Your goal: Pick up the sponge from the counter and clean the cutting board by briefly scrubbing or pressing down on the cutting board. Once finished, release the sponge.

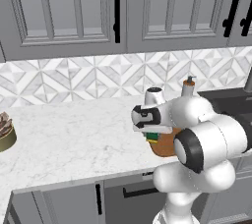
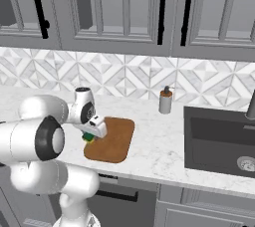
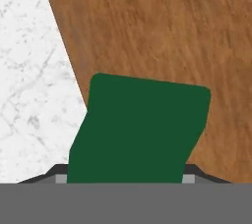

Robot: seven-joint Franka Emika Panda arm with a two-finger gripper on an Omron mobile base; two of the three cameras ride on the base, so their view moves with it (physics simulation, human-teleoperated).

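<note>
Gripper [image 2: 90, 135] shut tight on the green sponge [image 3: 140, 129], held over the cutting board [image 2: 112, 140] edge, ready to scrub it.

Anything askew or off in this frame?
Nothing stands out. The gripper has its jaws shut on the sponge at the near left edge of the board, which lies flat on the counter. The soap bottle stands upright; no spills.
</note>
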